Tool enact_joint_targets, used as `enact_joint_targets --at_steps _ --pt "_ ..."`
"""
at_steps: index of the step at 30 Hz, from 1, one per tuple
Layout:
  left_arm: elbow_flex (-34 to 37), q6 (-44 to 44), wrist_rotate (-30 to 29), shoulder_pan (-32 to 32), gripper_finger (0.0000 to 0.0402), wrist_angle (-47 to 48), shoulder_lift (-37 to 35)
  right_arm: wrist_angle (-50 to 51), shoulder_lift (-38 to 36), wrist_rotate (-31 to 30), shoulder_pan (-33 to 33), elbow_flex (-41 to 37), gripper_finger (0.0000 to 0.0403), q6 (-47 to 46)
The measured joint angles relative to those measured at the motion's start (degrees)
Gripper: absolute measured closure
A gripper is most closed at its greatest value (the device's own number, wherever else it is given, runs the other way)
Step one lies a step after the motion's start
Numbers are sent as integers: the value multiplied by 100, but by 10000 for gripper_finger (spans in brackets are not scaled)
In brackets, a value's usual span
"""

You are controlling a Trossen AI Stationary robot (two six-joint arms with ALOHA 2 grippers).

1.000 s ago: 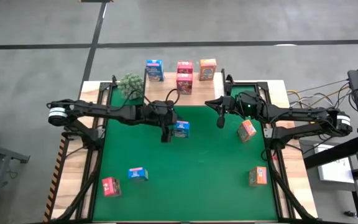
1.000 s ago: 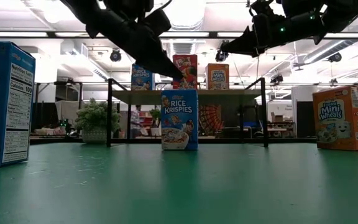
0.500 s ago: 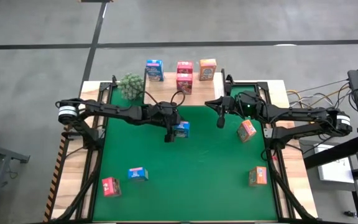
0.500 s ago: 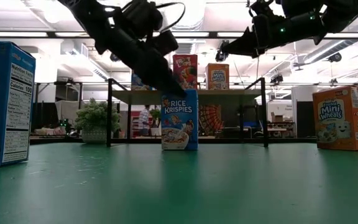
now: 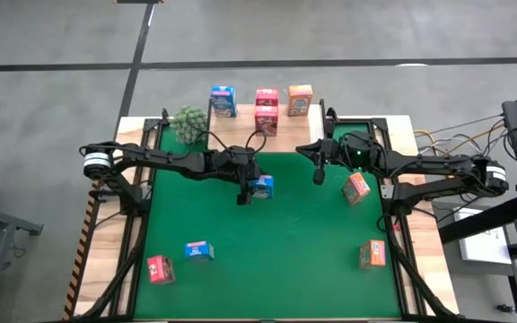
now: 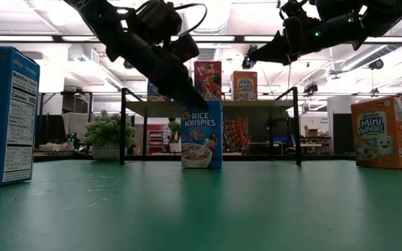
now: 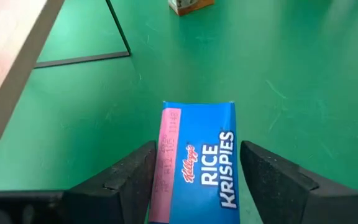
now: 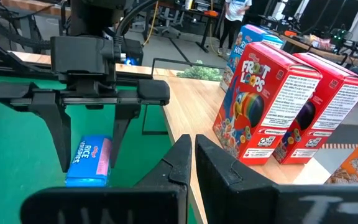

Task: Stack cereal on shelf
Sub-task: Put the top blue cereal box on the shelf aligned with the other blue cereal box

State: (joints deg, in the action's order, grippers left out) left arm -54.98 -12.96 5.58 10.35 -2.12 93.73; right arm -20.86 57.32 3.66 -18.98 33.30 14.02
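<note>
The Rice Krispies box runs off the picture's edge in the left wrist view, its lower part unseen between the left gripper fingers, and whether the pads touch it can't be told. An orange box is cut by the edge there too. In the low view, a big blue box is sliced at the side, and the arm hides most of the blue box on the shelf. In the right wrist view, the Froot Loops box covers the boxes behind it.
</note>
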Motion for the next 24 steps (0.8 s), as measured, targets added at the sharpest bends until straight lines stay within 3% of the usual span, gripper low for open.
enact_joint_targets --at_steps 11,24 --pt "1 1 2 0 222 1 0 2 0 0 0 0 390 -2" --pt "7 46 4 -2 229 17 -75 11 0 0 0 0 390 2"
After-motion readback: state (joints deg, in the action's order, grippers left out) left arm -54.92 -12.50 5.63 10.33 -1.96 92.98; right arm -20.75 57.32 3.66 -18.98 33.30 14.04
